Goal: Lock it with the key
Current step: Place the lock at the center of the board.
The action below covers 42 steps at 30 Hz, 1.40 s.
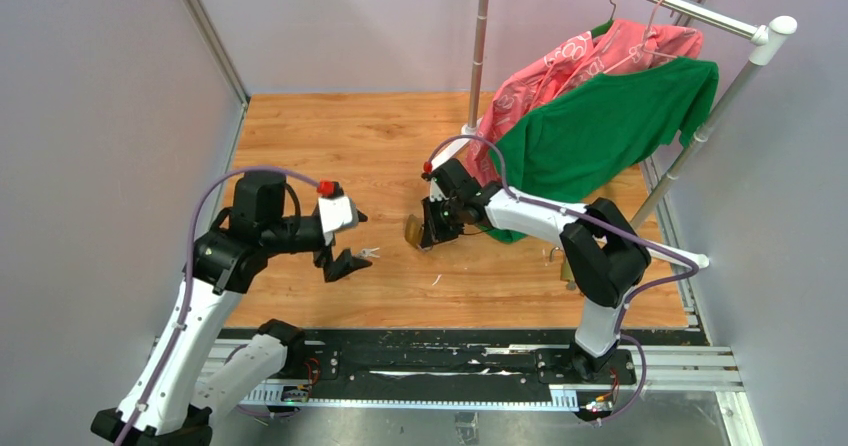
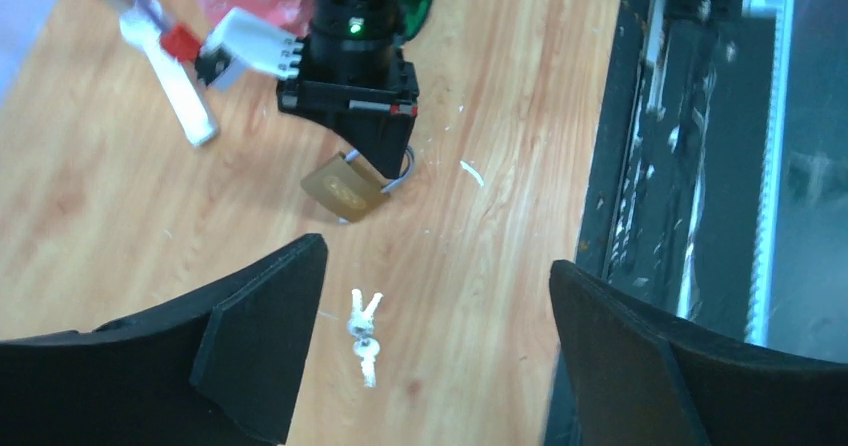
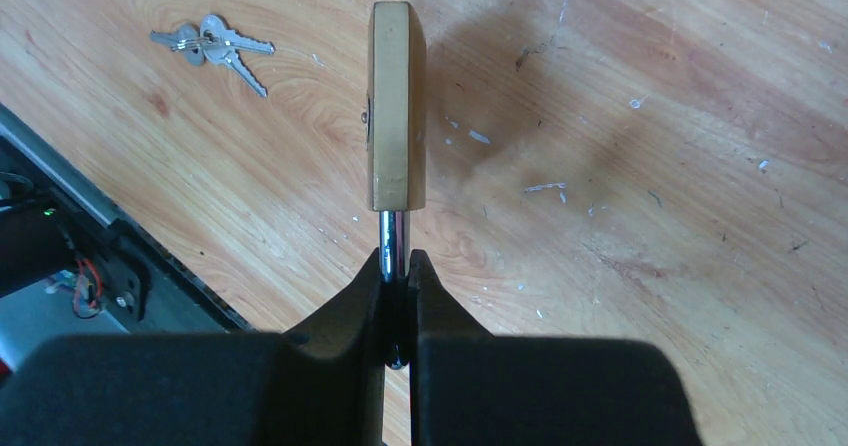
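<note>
Plainly: padlock pinched by its shackle, keys lying loose

Right pincer (image 3: 397, 266) was clamped on the steel shackle (image 3: 394, 234) of the padlock (image 3: 397, 116), holding the brass body edge-on, low at the wooden table (image 3: 650, 216); whether it touched the wood could not be told. Left pincer (image 2: 437, 286) hung with jaws wide apart, nothing between them, above the keys (image 2: 363, 338), which lay flat at about ten o'clock from the padlock in the right wrist view. The thin keys might skid from closing fingers, and the padlock might pivot in so narrow a grip once a key pressed in. The body looked a brass slab with an oval mark on its broad face; no keyhole showed.
</note>
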{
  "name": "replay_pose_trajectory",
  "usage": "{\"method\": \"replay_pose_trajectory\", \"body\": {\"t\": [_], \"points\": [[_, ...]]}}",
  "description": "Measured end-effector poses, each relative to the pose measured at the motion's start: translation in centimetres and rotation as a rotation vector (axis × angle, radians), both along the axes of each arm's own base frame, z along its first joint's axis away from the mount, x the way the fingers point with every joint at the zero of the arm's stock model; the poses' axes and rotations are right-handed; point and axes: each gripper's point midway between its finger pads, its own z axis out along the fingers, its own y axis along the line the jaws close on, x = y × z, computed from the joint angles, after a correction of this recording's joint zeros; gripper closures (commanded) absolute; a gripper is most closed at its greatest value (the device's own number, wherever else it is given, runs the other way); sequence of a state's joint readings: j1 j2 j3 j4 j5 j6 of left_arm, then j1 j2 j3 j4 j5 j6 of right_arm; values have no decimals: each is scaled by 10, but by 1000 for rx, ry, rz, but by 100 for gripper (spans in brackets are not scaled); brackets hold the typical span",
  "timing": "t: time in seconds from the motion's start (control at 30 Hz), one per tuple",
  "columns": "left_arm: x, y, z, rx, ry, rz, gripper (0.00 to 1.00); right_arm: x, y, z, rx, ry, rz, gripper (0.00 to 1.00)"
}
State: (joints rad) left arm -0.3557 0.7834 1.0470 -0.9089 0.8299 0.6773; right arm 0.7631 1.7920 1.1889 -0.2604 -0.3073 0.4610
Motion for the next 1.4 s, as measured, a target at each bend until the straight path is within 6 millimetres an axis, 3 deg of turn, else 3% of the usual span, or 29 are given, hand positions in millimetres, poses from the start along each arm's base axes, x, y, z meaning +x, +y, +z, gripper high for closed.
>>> {"method": "replay_pose_trajectory", "body": {"t": [0.17,0.3,0.53,0.7,0.87,0.97,1.07,1.17,1.2,1.27,1.33,1.4], "points": [[19,-5,8,-99,167,185,17,2,-2,-2,18,37,-14,77],[15,-16,0,-218,334,245,17,4,-8,-12,-17,43,-29,59],[7,-20,-13,-251,376,220,17,7,-34,-28,-155,17,-58,41],[4,-19,-18,-237,321,182,18,8,-46,-17,-200,-28,-49,36],[-1,-14,-47,-201,308,185,18,12,-64,20,-242,-130,-40,45],[-1,-10,-64,-191,325,223,18,16,-90,49,-287,-205,-87,48],[5,-8,-71,-226,336,290,18,18,-143,67,-328,-231,-211,50],[12,-7,-73,-286,336,350,18,8,-225,61,-416,-192,-411,46],[13,-7,-72,-304,336,364,18,-2,-236,57,-442,-184,-429,45],[17,-6,-69,-352,324,392,17,-17,-278,45,-494,-127,-535,47],[19,-5,-65,-396,313,413,17,-29,-297,36,-523,-77,-575,52],[20,-5,-62,-433,303,427,16,-29,-309,29,-540,-27,-604,64]]}}
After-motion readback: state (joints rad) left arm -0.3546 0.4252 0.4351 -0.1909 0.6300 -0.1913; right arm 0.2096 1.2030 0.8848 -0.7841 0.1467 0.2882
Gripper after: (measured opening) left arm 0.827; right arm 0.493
